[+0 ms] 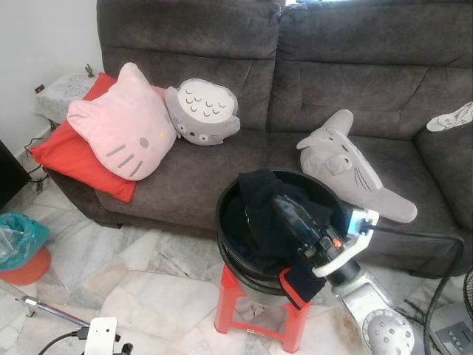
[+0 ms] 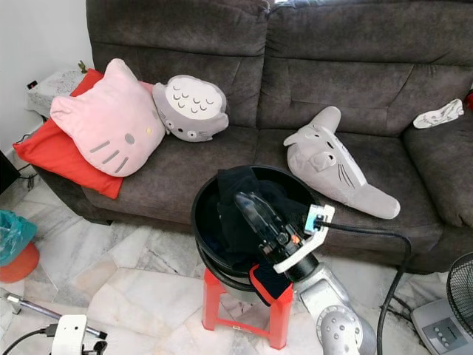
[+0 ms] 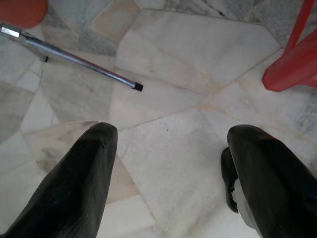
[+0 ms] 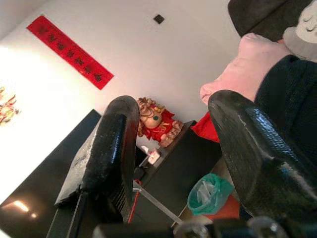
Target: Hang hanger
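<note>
Sofa with cushions behind bucket

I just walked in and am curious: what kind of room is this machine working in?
Most likely a home living room: a grey sofa with cartoon-shaped cushions such as the pink cat cushion, a marble-tile floor, and a black tub of dark clothes on a red stool.

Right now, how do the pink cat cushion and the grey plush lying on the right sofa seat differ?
The pink cat cushion is pink, broad and rounded, propped against the sofa back on a red cushion. The grey plush is grey, long and tapering, lying flat on the seat beside the black basket. The cushion sits at the sofa's left end, the plush right of centre. Both have whisker marks.
</note>
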Available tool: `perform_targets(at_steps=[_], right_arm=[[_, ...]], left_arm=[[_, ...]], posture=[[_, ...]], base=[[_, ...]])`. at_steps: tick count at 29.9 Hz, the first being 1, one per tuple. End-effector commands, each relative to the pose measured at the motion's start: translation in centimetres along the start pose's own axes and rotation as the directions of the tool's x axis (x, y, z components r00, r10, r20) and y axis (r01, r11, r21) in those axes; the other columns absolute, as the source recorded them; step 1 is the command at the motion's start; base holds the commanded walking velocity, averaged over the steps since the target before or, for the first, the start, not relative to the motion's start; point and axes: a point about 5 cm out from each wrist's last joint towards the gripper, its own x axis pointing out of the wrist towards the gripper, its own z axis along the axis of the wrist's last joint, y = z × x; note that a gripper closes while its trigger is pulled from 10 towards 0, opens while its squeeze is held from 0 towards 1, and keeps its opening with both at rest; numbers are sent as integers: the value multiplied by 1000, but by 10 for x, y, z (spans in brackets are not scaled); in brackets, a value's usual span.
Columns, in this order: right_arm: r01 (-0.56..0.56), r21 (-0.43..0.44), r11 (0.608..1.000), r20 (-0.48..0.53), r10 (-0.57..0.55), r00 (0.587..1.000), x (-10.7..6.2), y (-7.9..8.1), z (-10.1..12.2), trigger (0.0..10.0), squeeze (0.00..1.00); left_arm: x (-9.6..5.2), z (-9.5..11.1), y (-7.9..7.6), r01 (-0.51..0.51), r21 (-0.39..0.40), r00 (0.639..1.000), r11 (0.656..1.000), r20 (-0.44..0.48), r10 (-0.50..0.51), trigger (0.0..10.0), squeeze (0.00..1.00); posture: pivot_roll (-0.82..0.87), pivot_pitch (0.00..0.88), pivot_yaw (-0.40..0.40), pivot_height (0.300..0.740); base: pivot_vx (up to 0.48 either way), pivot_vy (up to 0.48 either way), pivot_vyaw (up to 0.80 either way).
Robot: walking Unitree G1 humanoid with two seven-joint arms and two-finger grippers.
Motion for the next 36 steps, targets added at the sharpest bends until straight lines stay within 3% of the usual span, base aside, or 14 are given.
perform_targets(at_steps=[1, 5, 13, 21, 25, 28, 32, 36], right_arm=[[49, -32, 998, 33, -48, 998, -4, -1, 4, 10000, 0], [184, -11, 983, 91, -183, 979, -33, -9, 7, 10000, 0], [301, 41, 953, 101, -304, 947, -55, -16, 2, 10000, 0], [266, 183, 946, 115, -289, 950, -44, -20, -1, 10000, 0], [262, 172, 950, 91, -280, 956, -40, -18, -3, 10000, 0], [308, 158, 938, 86, -324, 942, -46, -22, -5, 10000, 0], [378, 217, 900, 67, -400, 914, -59, -28, -7, 10000, 0], [409, 199, 891, 33, -423, 906, -67, -31, -10, 10000, 0]], left_arm=[[-1, -3, 1, -12, -3, 1000, 1000, -12, 12, 10000, 0], [-2, -5, 4, -15, 0, 1000, 1000, -14, 15, 10000, 0], [-1, -2, 4, -12, 4, 1000, 1000, -8, 12, 10000, 0], [1, 3, 2, -11, 5, 1000, 1000, -6, 11, 10000, 0], [1, 1, 4, -18, 2, 1000, 1000, -8, 18, 10000, 0], [0, -2, 7, -22, 1, 1000, 1000, -15, 22, 10000, 0], [-1, -4, 7, -20, 3, 1000, 1000, -20, 20, 10000, 0], [-1, -5, 5, -17, 4, 1000, 1000, -20, 17, 10000, 0]], posture=[[-127, 0, 39, 740], [-133, 0, 43, 740], [-141, 0, 45, 740], [-129, 0, 44, 740], [-128, 0, 44, 740], [-129, 0, 44, 740], [-135, 0, 45, 740], [-138, 0, 44, 740]], base=[[0, 0, 0], [0, 0, 0], [0, 0, 0], [0, 0, 0], [0, 0, 0], [0, 0, 0], [0, 0, 0], [0, 0, 0]])
